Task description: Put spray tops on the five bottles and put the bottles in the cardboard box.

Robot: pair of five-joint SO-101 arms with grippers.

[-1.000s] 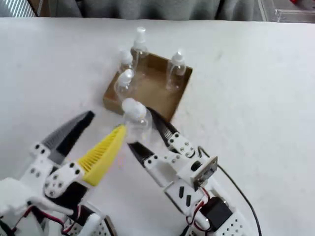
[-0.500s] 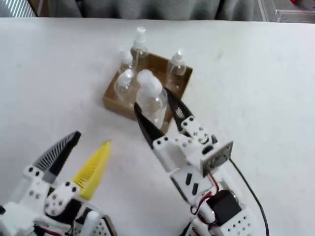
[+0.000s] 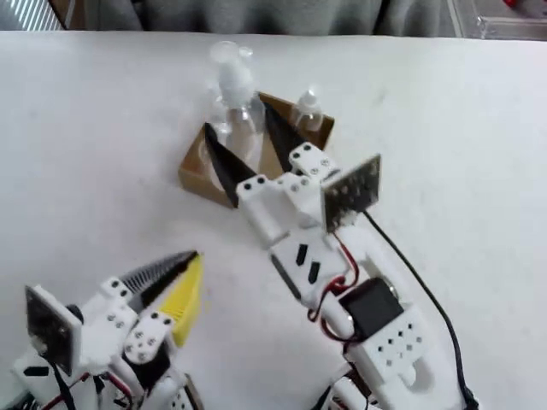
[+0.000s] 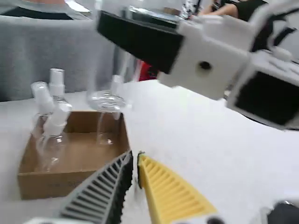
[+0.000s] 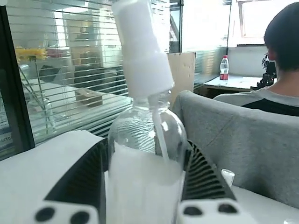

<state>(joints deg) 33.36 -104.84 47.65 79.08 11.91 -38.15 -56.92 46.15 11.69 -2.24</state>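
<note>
High view: my right gripper (image 3: 246,141) is clamped on a clear bottle (image 3: 239,115), one black finger on each side of its body; the white spray top (image 3: 229,64) stands up past my fingertips; the cardboard box (image 3: 198,178) lies directly under gripper and bottle, so the bottle hangs over the box's open top; another bottle (image 3: 308,111) stands in the box corner just off my outer finger; my left gripper (image 3: 194,256) sits well back from the box over the white table (image 3: 444,128), its grey and yellow fingers drawn almost together with nothing between them.

Left wrist view: my left gripper (image 4: 134,157) shows only a thin slit between its grey and yellow fingers, holding and touching nothing; the cardboard box (image 4: 70,179) lies just ahead of their tips; a cluster of capped bottles (image 4: 49,121) stands in its far corner; a black finger (image 4: 140,39) of my other arm hangs above the box; clear bottle shapes overlap beneath that finger, and I cannot separate them.

Right wrist view: my right gripper (image 5: 145,156) grips the bottle (image 5: 140,135), the ribbed black pads (image 5: 88,175) pressed against both sides of its body; the bottle is upright and the spray top (image 5: 140,46) is seated on its neck, its tube running down inside.
</note>
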